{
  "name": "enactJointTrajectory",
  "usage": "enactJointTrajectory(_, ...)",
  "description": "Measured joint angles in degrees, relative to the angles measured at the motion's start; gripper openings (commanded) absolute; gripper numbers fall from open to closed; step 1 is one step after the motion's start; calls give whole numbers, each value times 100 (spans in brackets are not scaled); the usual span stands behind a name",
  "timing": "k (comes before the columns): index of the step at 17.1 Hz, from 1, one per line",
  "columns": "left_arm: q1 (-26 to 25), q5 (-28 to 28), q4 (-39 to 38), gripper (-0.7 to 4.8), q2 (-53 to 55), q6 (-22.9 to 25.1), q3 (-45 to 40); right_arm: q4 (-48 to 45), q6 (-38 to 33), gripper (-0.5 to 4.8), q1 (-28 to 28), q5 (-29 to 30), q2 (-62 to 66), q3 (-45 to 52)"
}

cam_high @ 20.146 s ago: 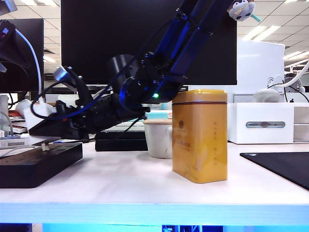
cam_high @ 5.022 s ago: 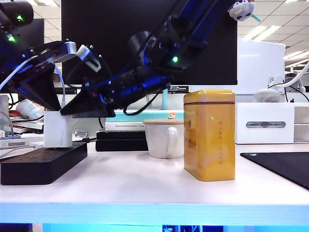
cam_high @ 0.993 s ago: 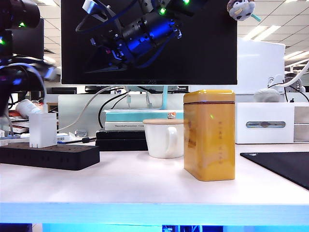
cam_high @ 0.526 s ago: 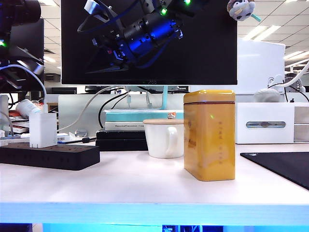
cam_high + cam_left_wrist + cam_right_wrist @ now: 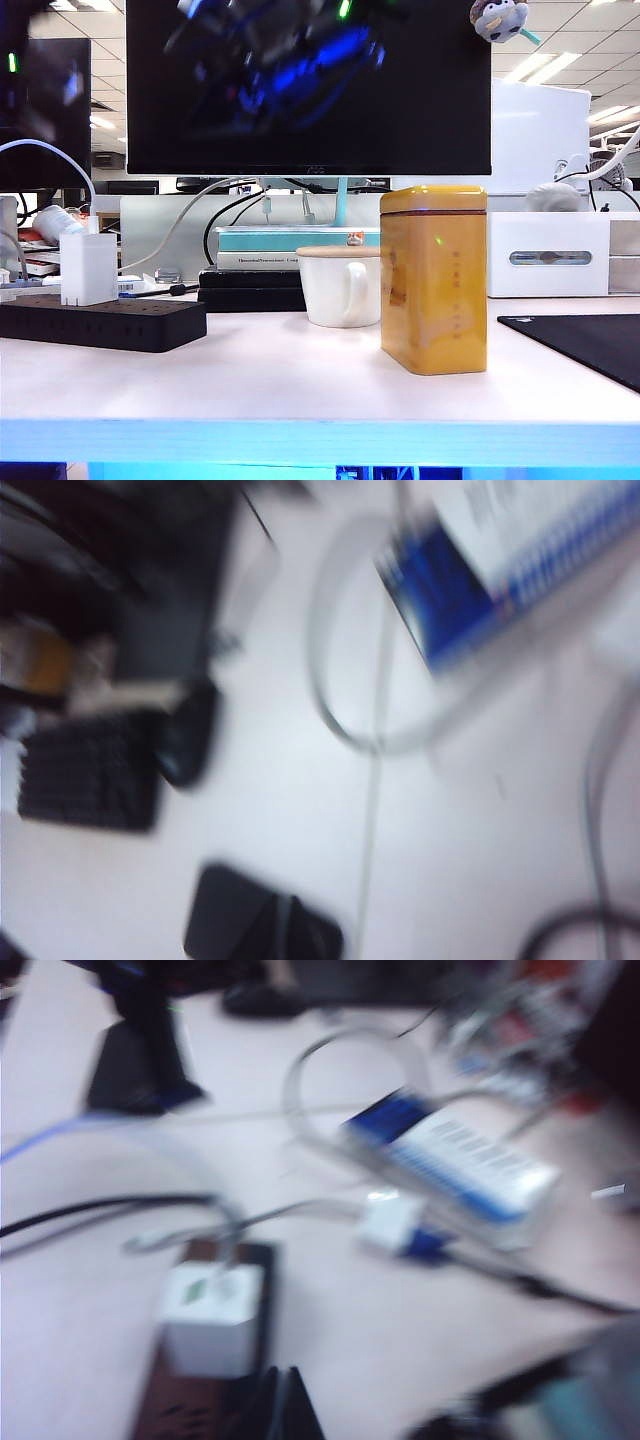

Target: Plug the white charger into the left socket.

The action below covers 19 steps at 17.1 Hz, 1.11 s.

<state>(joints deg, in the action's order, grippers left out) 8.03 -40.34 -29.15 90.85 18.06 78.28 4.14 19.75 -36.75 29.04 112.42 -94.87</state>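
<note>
White charger [image 5: 88,268] is seen standing upright, plugged into the black power strip [image 5: 100,322] at the table's left, well below both claws and gripped by neither. The right gripper [image 5: 280,1400], its dark fingers pressed shut and empty, is held high above the charger [image 5: 212,1317], its arm blurred before the monitor [image 5: 300,90]. The left gripper [image 5: 262,930], likewise closed on nothing, is raised over a blurred cable [image 5: 372,780].

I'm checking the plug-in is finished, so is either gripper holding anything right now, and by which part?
Nothing is held. The left gripper and right gripper are both shut and empty; the small white plastic charger block stands in the long black power strip.
</note>
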Motion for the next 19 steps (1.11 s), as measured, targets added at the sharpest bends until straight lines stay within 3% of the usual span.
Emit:
enactJointTrajectory(4, 0, 243, 586, -6, -680, 50, 7, -42, 0, -1, 166, -254, -474, -2)
enactJointTrajectory(6, 11, 807, 636, -6, -1333, -46, 9, 61, 0, -1, 195, -522, -826, 4)
enactJointTrajectory(10, 13, 1932, 581, -6, -3119, -1392, 24, 472, -90, -1, 348, -699, -1917, -2)
enactJointTrajectory(12, 9, 2354, 533, -6, -3930, -1615, 24, 866, -173, -1, 385, -946, -2566, -2)
enactJointTrajectory(14, 13, 2686, 286, -6, -4688, -1644, 26, 1078, -177, -1, 350, -1093, -3355, -7)
enactJointTrajectory(17, 11, 2756, -715, -6, -5674, -1646, -17, 1408, -175, -1, 354, -1132, -4151, -39)
enactJointTrajectory(19, 11, 3040, -1644, -6, -6439, -1917, -503, 2218, -173, -1, 352, -1134, -4660, 345)
